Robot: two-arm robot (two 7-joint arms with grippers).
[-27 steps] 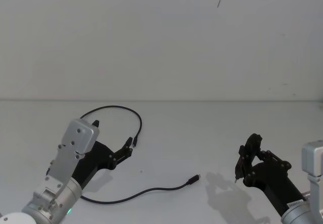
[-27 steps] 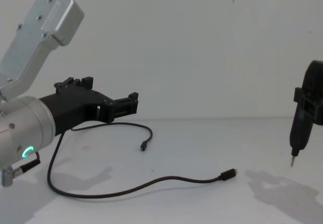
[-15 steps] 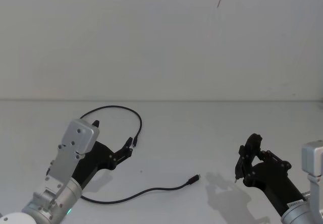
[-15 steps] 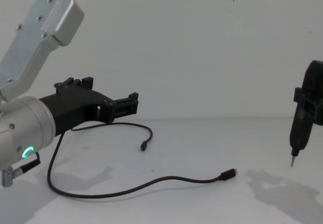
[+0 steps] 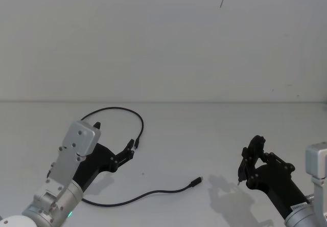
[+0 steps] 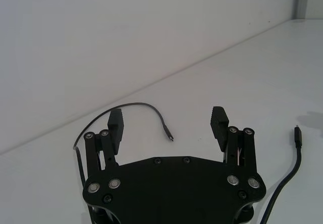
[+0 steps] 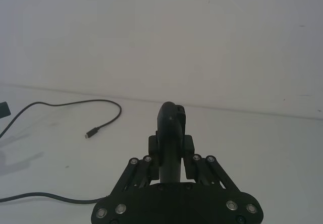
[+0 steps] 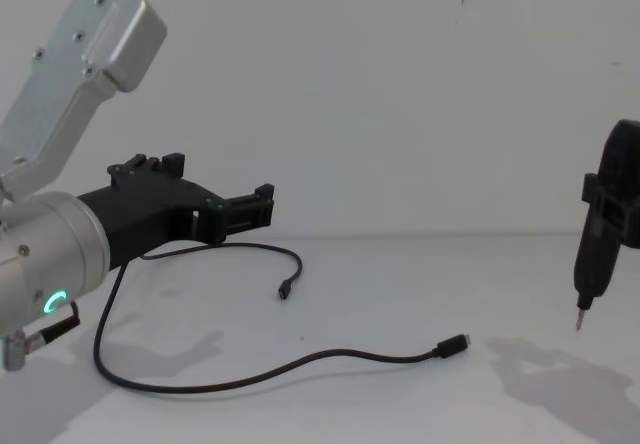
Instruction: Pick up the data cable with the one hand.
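**Over the left of the bench: open end effector, cable not yet gripped**

At the left end effector (image 6: 167, 117) the two jaws stand wide apart with nothing between them. It hangs clear of the bench (image 5: 204, 130), casting a shadow on the surface below in the chest view. Its fingertips (image 6: 218, 114) point toward one small plug (image 6: 170, 135) lying on the surface just beyond them.

That plug ends the data cable (image 5: 117, 108). It lies slack on the bench, arching away from the plug in a loop toward the far side. It then passes beneath the arm and trails forward in a long curve to its second plug (image 5: 196, 181), near the middle of the bench.

Well apart on the right, the right end effector (image 7: 171, 144) sits idle, clamped round a dark pointed tool (image 7: 170, 115).

The step in hand appears to be the approach and descent. To do it well, I would lower the jaws so they straddle the cable across its run rather than along it. A fairly straight stretch close behind the nearest plug looks the best place. Because the cable is thin and lies flat, the fingertips probably need to come right down to the surface before closing, or they may shut above it. Close fully and lift gently, since both loose ends will likely drag and swing.
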